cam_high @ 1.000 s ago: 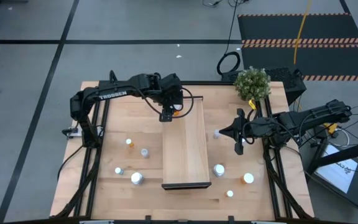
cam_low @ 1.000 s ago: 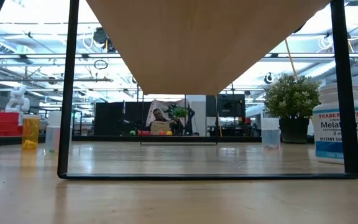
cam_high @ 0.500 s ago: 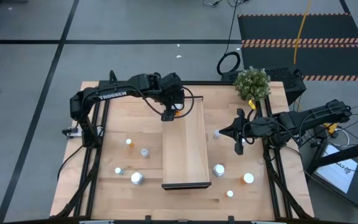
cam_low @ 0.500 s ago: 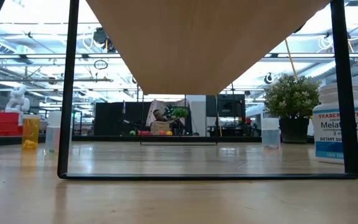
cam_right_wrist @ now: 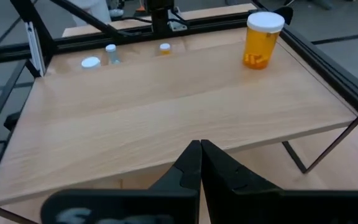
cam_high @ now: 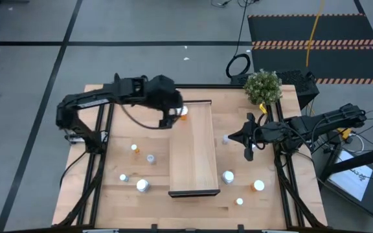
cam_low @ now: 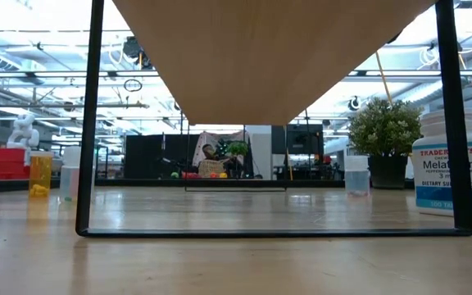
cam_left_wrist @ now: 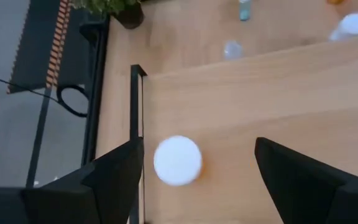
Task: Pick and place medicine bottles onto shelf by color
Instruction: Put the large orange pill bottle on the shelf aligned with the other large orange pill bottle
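Since a second ago: left gripper (cam_high: 166,120) raised above the shelf's far end, fingers (cam_left_wrist: 114,180) spread apart, nothing between them. Orange bottle (cam_high: 184,111) released, standing upright on the shelf's far end; white cap (cam_left_wrist: 177,160) visible in left wrist view. Right gripper (cam_high: 248,152) unmoved beside the shelf, fingers pressed together, empty.

Light-wood table (cam_high: 122,129) with remaining bottles scattered either side of the shelf. Potted plant (cam_high: 262,85) at far right corner. Grey floor, hazard-striped mat (cam_high: 316,29) beyond.

Nearest white bottle (cam_low: 454,176) labelled "TRADER…", "Melat…", "DIETARY SUPPLEMENT".
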You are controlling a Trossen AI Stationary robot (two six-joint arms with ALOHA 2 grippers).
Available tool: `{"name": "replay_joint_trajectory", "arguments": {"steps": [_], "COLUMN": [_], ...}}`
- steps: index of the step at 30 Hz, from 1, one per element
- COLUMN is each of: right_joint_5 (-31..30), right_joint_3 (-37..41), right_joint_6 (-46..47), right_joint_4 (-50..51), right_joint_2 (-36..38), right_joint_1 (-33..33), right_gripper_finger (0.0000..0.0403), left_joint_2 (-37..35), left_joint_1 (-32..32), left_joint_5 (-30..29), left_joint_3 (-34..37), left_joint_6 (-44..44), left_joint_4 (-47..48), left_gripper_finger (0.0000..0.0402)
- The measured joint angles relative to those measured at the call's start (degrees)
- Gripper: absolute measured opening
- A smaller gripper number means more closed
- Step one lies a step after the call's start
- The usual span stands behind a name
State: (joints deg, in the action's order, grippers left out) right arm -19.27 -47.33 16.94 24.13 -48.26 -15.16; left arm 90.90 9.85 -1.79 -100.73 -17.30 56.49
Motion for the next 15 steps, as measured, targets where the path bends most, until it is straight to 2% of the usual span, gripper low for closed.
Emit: {"name": "replay_joint_trajectory", "arguments": {"steps": [4,7,11,15], "right_joint_5": [-0.2,-0.1,0.0,-0.2], "right_joint_3": [0.0,0.0,0.0,-1.5], "right_joint_6": [3.4,3.8,3.4,3.4], "right_joint_4": [-0.7,-3.4,-6.1,-5.1], "right_joint_2": [-1.0,-2.4,-4.1,-4.6], "right_joint_1": [0.0,0.0,-1.9,-4.7], "right_gripper_finger": [0.0,0.0,0.0,0.0006], "left_joint_2": [-4.7,-8.5,-13.6,-17.9], "left_joint_1": [-4.1,-8.4,-14.2,-19.3], "left_joint_5": [-1.6,-3.9,-10.8,-15.0], "left_joint_3": [2.8,8.5,18.0,25.8], "left_joint_6": [3.3,5.4,9.7,14.8], "left_joint_4": [0.8,-1.2,-5.2,-10.8], "left_gripper_finger": [0.031,0.031,0.031,0.031]}}
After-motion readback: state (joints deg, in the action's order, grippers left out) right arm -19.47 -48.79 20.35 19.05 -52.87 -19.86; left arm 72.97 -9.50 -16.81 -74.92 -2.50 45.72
